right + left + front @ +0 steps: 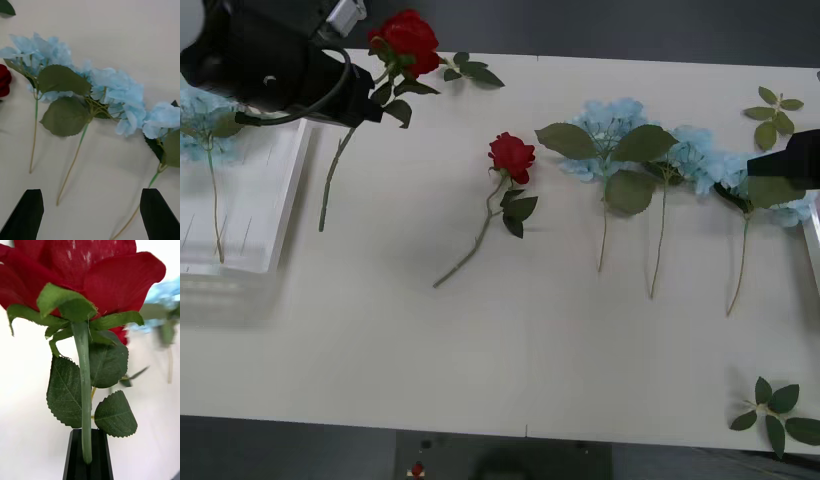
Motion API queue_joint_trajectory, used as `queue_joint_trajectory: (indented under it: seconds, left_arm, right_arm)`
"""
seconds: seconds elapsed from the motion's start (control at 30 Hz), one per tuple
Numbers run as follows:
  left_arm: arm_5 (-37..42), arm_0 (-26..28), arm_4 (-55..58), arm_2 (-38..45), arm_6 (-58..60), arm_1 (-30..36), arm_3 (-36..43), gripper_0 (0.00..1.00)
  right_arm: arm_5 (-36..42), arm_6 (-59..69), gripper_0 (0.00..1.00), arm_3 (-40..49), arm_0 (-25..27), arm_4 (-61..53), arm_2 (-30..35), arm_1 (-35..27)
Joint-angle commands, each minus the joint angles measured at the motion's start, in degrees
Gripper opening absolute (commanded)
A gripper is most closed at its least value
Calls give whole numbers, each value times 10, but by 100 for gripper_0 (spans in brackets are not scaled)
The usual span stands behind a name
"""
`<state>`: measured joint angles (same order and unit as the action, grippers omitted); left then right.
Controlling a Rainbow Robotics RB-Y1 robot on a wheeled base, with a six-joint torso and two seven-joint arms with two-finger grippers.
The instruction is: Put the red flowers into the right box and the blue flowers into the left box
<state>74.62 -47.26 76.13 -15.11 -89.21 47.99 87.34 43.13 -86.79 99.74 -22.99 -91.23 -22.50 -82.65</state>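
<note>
Our left gripper holds 1 rose; next we carry it to the right box. Our right gripper waits wide.

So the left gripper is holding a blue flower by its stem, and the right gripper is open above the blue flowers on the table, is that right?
Not quite: the left gripper is shut on a red rose, not a blue flower, as the left wrist view shows. The rest holds: the right gripper is open above the blue flowers on the table.
</note>
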Motion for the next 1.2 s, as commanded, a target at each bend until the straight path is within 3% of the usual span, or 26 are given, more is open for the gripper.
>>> queue_joint_trajectory:
  seconds: [0.03, 0.23, 0.43, 0.7, 0.93, 1.2]
  left_arm:
    - [-6, 31, 85, 42, -138, -25, 11, 0]
    - [-26, 63, 205, 89, -327, -62, 4, 0]
    - [-40, 84, 292, 127, -506, -127, 1, 0]
    - [-41, 87, 333, 146, -658, -192, -1, 0]
    - [-53, 90, 343, 130, -658, -240, -8, 0]
    - [-149, 90, 352, 55, -658, -262, -7, 0]
  right_arm:
    - [-16, 65, 75, 45, 10, 4, 27, -6]
    - [-49, 139, 75, 119, 108, 40, 113, 11]
    - [-55, 228, 75, 206, 203, 136, 197, 69]
    - [-132, 315, 75, 259, 260, 197, 194, 59]
    - [-210, 348, 75, 271, 303, 227, 189, 38]
    - [-318, 355, 76, 265, 323, 250, 144, -16]
